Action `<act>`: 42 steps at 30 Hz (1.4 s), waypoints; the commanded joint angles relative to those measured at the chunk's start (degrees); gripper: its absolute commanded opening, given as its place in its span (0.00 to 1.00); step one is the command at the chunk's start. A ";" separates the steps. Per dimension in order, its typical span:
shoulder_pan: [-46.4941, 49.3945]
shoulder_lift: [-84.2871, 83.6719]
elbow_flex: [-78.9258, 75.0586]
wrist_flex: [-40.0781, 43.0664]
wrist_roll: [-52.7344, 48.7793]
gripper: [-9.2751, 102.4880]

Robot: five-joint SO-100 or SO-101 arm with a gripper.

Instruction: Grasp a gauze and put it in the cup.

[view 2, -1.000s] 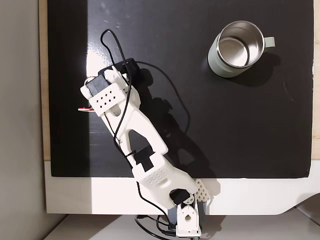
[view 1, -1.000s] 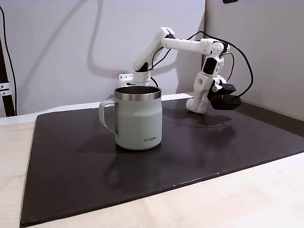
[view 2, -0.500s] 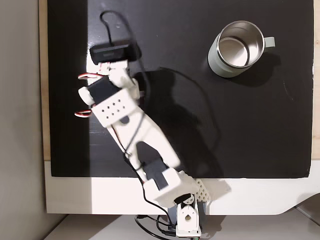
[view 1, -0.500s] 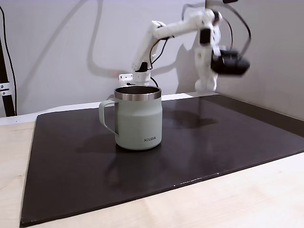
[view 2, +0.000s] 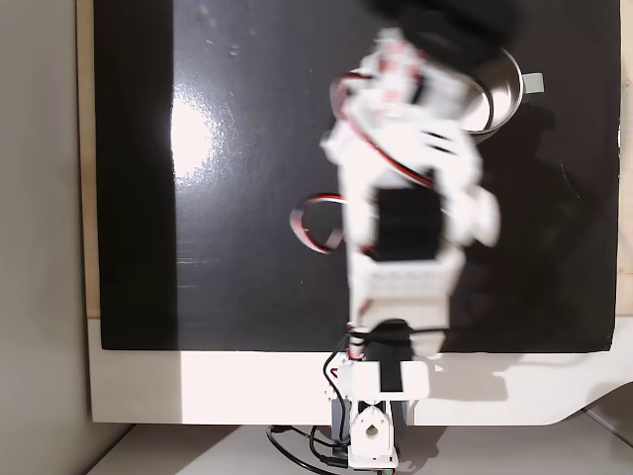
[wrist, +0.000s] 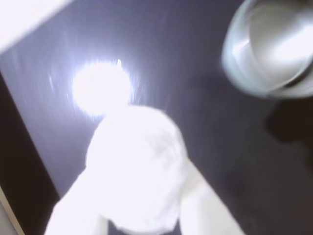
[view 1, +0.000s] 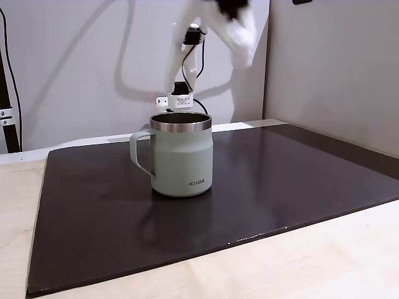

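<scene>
Arm (view 2: pixel 406 213): has swung up toward the cup (view 1: pixel 181 156) (blurred).
Fingers: hold the gauze (wrist: pixel 139 166).
Next: drop it in.

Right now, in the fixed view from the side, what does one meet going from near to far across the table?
Bare pale wooden table edge → dark mat → cup → arm base → white wall.

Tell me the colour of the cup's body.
Pale sage green, with a shiny steel rim; the cup shows best in a fixed view from the side.
</scene>
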 commanded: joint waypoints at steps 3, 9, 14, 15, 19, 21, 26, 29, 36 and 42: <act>9.67 -7.38 -14.68 -1.05 4.75 0.08; 16.88 -15.64 -21.01 -1.67 10.81 0.08; 18.90 -21.45 -24.08 -1.14 14.50 0.08; 19.16 -22.06 -24.08 -1.14 15.21 0.08; 19.78 -24.79 -24.35 -0.97 16.08 0.08; 19.78 -25.49 -24.35 -0.79 16.26 0.08; 19.51 -25.66 -24.35 -0.53 16.08 0.20; 19.42 -25.05 -24.35 -0.44 15.73 0.31; 19.16 -23.55 -23.12 -0.26 15.91 0.37; 18.81 -21.97 -21.80 -0.26 16.08 0.37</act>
